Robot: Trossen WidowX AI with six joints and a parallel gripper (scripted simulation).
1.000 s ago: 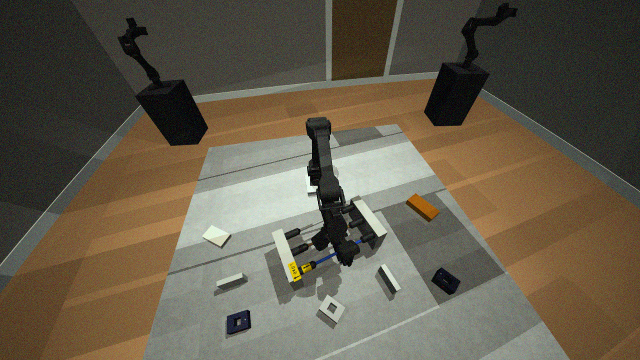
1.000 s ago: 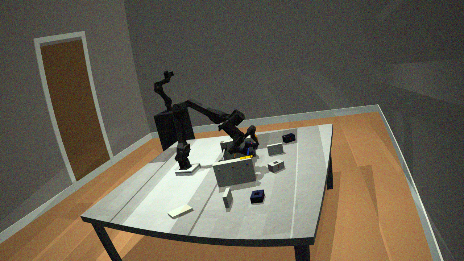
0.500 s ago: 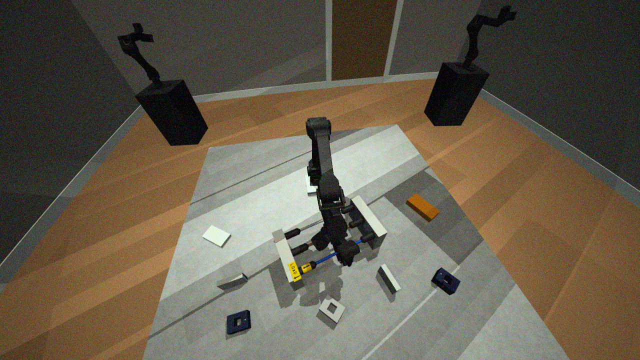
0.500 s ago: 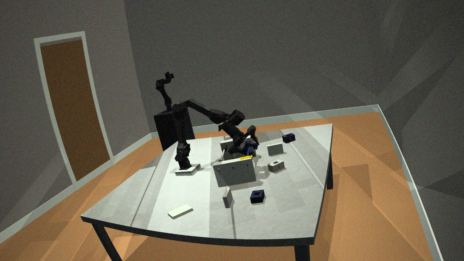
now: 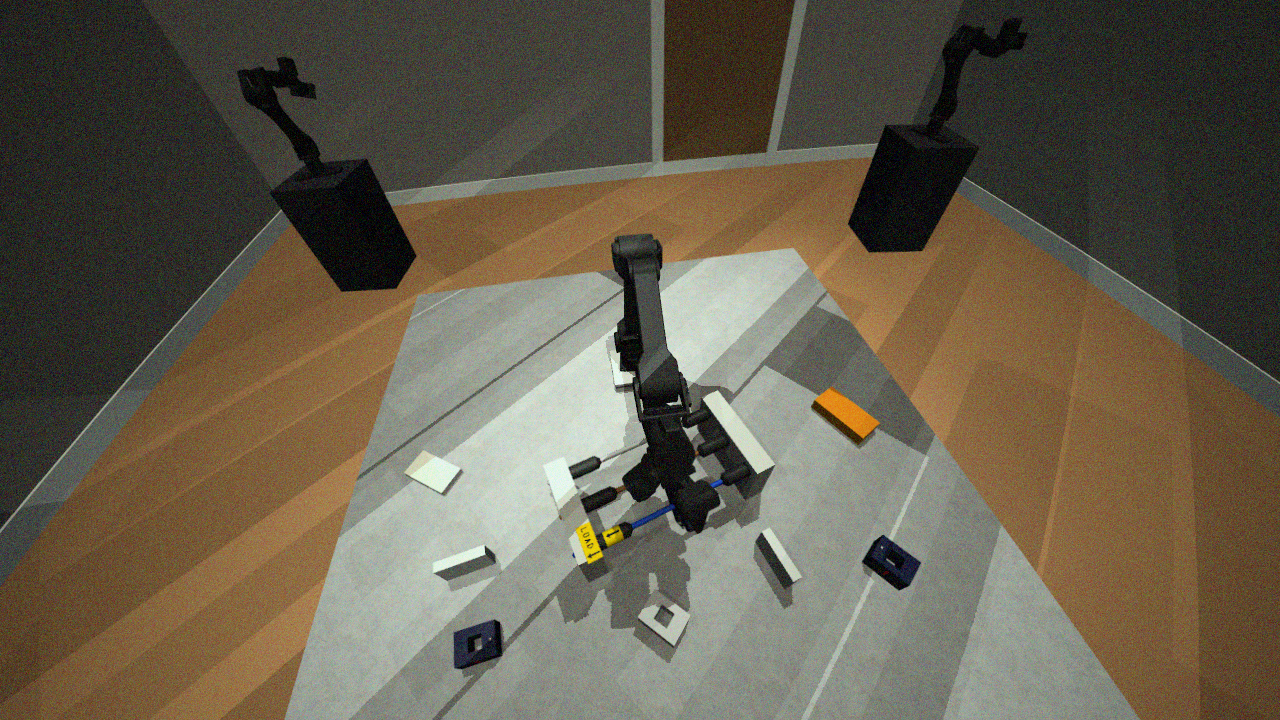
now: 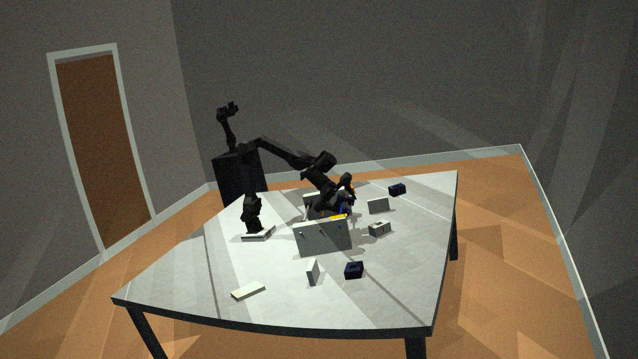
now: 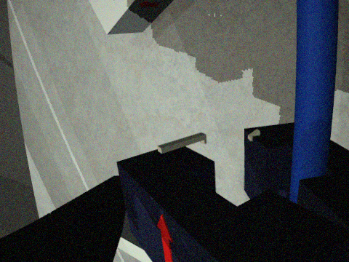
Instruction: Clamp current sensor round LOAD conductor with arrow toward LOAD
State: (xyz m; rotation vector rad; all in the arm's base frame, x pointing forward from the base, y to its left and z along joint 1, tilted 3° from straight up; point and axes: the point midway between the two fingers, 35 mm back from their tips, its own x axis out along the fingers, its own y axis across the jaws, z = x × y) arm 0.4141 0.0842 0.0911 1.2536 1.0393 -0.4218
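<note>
The sensor (image 7: 145,204) (image 6: 345,199) is dark navy, with a red arrow on its side. A gap shows between the ends of its halves, so it stands open. My gripper (image 6: 346,203) (image 5: 694,514) is shut on the sensor. One black finger shows at the wrist view's lower left. The blue conductor (image 7: 315,73) (image 5: 650,517) (image 6: 341,208) passes into the sensor's opening in the wrist view. It runs to the yellow LOAD marker (image 5: 587,542) (image 6: 338,216). The arrow points up along the conductor, apparently toward the LOAD side. The top view shows the sensor hidden under the gripper.
End blocks (image 5: 561,488) (image 5: 738,431) carry three conductors. A white sensor (image 5: 671,631) (image 6: 379,230) (image 7: 129,26) lies in front. Navy sensors (image 5: 463,653) (image 5: 905,574) lie left and right. Upright plates (image 5: 463,562) (image 5: 778,557), a cream plate (image 5: 433,472) and an orange block (image 5: 844,415) stand around.
</note>
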